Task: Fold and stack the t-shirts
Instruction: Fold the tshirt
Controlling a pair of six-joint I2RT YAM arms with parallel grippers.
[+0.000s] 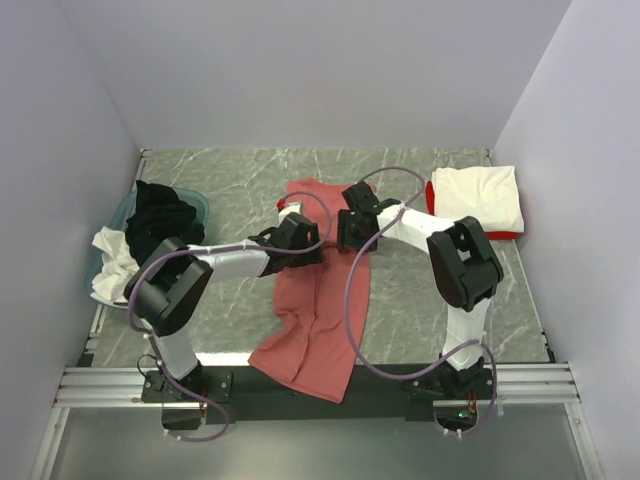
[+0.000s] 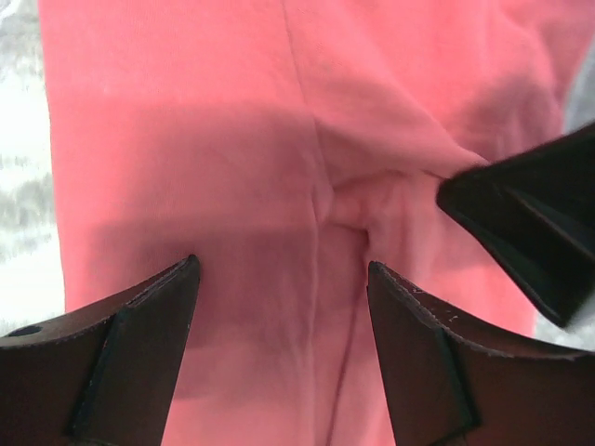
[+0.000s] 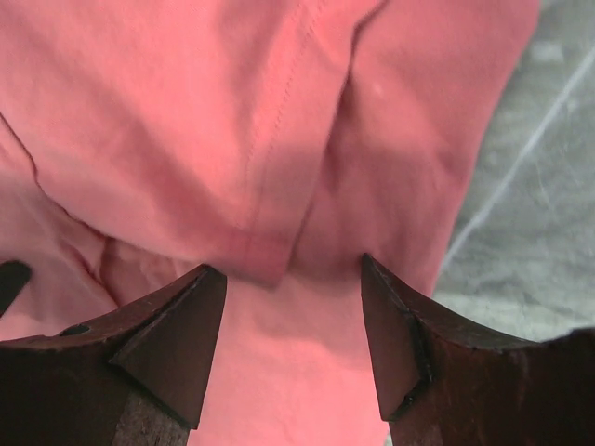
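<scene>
Pink shirt lies lengthwise mid-table, its near end draped over the front edge, with bare marble on either side. Left gripper and right gripper hover close together over its rumpled, seamed upper part, jaws spread, grasping nothing. White shirt lies folded far right.

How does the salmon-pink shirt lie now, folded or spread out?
Partly folded: the salmon-pink shirt lies as a long narrow strip with overlapping layers, its near end past the table edge. Not yet a compact fold.
</scene>
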